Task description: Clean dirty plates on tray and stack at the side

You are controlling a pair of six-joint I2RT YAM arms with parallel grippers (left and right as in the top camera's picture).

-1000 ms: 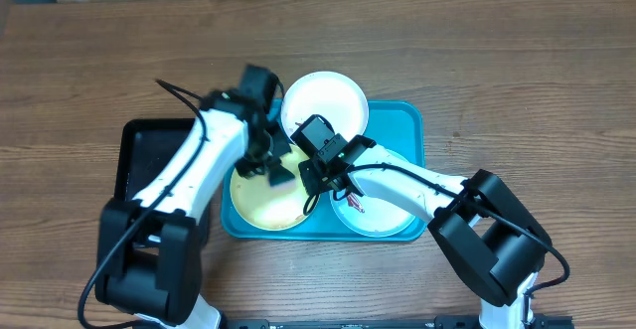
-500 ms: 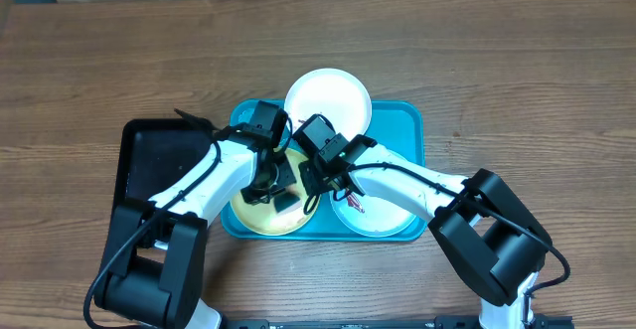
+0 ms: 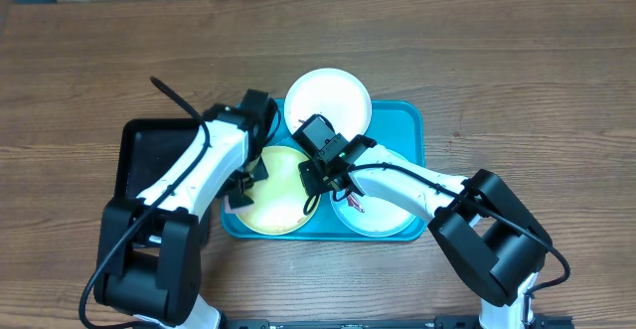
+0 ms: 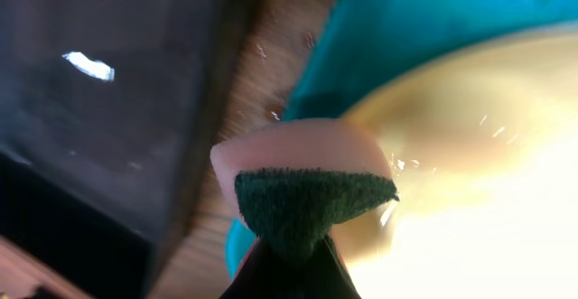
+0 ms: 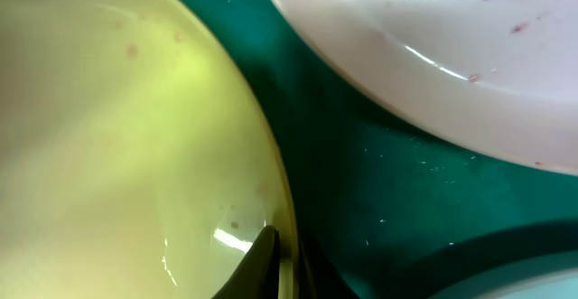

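3 plates in view overhead. The yellow-green plate (image 3: 278, 198) lies in the near-left part of the turquoise tray (image 3: 402, 120). The white plate (image 3: 328, 98) sits at the far rim, overhanging it onto the table (image 3: 517, 81). The pale plate (image 3: 386, 222) lies in the near-right part and is partly covered by the right arm; dark red smears (image 3: 355, 206) show on it.

Left end effector (image 3: 241, 183): at the left edge of the yellow-green plate, between that plate and the black tray (image 3: 149, 155). In the left wrist view its fingers are pinched on a sponge (image 4: 307, 186), green scouring face toward the camera, pink body behind. The sponge sits over the plate's rim; contact with the plate cannot be confirmed, as the view is blurred.

Right end effector (image 3: 316, 175): at the right rim of the yellow-green plate. In the right wrist view the fingertips are 1 on each side of that rim, closed on it.
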